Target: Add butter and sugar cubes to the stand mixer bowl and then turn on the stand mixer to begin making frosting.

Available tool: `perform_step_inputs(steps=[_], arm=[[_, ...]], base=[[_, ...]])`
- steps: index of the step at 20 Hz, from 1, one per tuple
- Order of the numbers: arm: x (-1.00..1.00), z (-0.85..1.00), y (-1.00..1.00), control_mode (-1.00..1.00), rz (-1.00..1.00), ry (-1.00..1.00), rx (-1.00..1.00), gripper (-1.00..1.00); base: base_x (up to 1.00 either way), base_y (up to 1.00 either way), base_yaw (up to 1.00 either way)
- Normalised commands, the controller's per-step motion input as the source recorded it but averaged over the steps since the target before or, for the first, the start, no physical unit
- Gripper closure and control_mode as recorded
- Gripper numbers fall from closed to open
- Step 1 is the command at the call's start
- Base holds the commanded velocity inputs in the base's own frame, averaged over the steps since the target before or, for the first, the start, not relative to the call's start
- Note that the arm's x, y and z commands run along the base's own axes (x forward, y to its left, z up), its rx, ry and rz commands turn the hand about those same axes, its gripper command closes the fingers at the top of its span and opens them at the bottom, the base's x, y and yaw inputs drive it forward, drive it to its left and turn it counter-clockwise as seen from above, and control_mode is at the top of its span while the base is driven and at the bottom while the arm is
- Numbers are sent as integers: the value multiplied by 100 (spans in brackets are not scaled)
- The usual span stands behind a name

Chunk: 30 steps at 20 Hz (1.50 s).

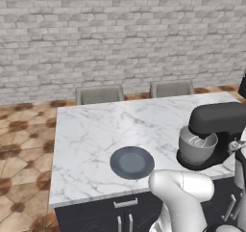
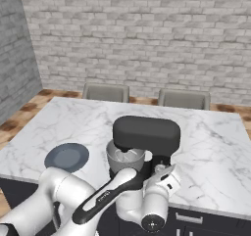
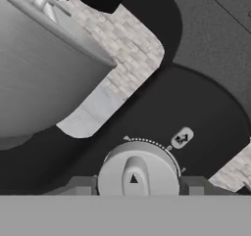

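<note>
I am looking along the hand at the silver knob (image 3: pixel 138 170) on the side of the stand mixer (image 2: pixel 146 135), and my gripper (image 3: pixel 138 186) is closing around it: a grey finger tip (image 3: pixel 81 185) is sitting against each flank of the knob, so I am reading this as a grip on the knob. The mixer is standing near the front edge of the marble counter (image 1: pixel 96 125), with the stand mixer bowl (image 1: pixel 196 146) seated under its bulky head and the whisk hanging inside. I am judging the knob to be rigid and smooth, likely to slip under a loose pinch, so I am wanting the pads squarely on its opposite sides and a turn about its own axis along the dotted scale. The mixer itself looks heavy enough to stay put. Room is tight here: the bowl wall is rising close on one side of the hand and the black column is right behind the knob. The dark plate (image 1: pixel 132 162) is lying well apart to the left, and I am seeing nothing on it.
</note>
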Motion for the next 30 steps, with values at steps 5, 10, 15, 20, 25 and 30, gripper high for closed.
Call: perform_step_inputs(steps=[5, 10, 15, 20, 25, 30], arm=[[-2, -7, -2, -100, -3, -2, 2, 100], [-3, 0, -11, -100, 0, 0, 13, 100], [-13, 0, -13, -100, 0, 0, 34, 100], [-16, 0, -2, -100, -3, 0, 38, 100], [-18, 0, 0, -100, -6, 0, 37, 100], [-15, 0, 0, -100, -9, 0, 37, 100]], base=[[0, 0, 0], [0, 0, 0], [0, 0, 0], [0, 0, 0], [0, 0, 0], [0, 0, 0]])
